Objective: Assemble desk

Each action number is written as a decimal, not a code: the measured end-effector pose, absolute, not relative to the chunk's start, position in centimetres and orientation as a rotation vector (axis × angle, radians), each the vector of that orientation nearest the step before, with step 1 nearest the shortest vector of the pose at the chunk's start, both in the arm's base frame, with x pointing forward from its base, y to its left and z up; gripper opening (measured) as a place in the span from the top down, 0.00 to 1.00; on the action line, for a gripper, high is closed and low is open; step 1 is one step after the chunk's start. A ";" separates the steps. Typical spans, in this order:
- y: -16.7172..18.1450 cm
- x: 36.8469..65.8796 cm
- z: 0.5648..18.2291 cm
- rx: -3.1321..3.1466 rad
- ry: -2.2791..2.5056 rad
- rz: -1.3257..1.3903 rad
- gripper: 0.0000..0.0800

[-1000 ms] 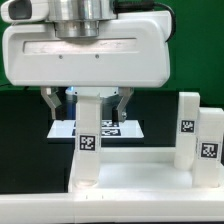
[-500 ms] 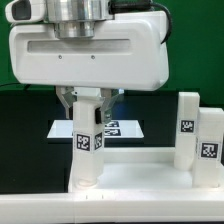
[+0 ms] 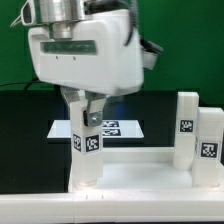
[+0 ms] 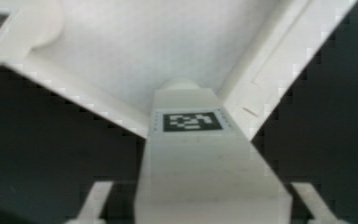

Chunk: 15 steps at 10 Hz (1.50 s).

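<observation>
Gripper (image 3: 88,108) clamped on upright leg (image 3: 87,150), long axis vertical, socket in desk top (image 3: 140,185) at 6 o'clock.

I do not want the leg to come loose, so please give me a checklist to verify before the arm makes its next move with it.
1. Gripper closed on the upright leg: ok, the fingers press both of its sides.
2. Leg centred between the fingers: ok in the wrist view.
3. Leg standing straight: cannot tell; in the exterior view it looks slightly turned with the gripper.
4. Leg foot seated in the desk top corner socket: cannot tell, the joint is not visible.
5. Other two legs at the exterior view's right clear of the arm: ok.
6. Marker board behind untouched: ok.
</observation>
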<state>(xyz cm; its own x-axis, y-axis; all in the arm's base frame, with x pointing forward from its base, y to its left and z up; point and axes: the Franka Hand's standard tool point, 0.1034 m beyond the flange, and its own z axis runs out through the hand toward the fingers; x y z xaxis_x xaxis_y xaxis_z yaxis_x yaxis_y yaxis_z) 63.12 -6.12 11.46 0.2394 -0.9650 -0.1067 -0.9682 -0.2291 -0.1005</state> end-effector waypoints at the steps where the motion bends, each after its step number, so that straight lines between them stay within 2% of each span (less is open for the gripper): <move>1: -6.0 63.1 11.5 -2.247 1.972 0.050 0.64; 5: -5.9 63.1 11.4 -2.119 2.100 0.069 0.64; 7: -5.7 63.1 11.3 -2.390 1.827 0.030 0.24; 9: -5.0 63.2 10.9 -2.686 1.413 -0.015 0.20; 13: -5.1 63.1 10.8 -2.846 1.065 -0.034 0.19; 15: -5.0 63.3 11.1 -3.055 0.559 -0.052 0.19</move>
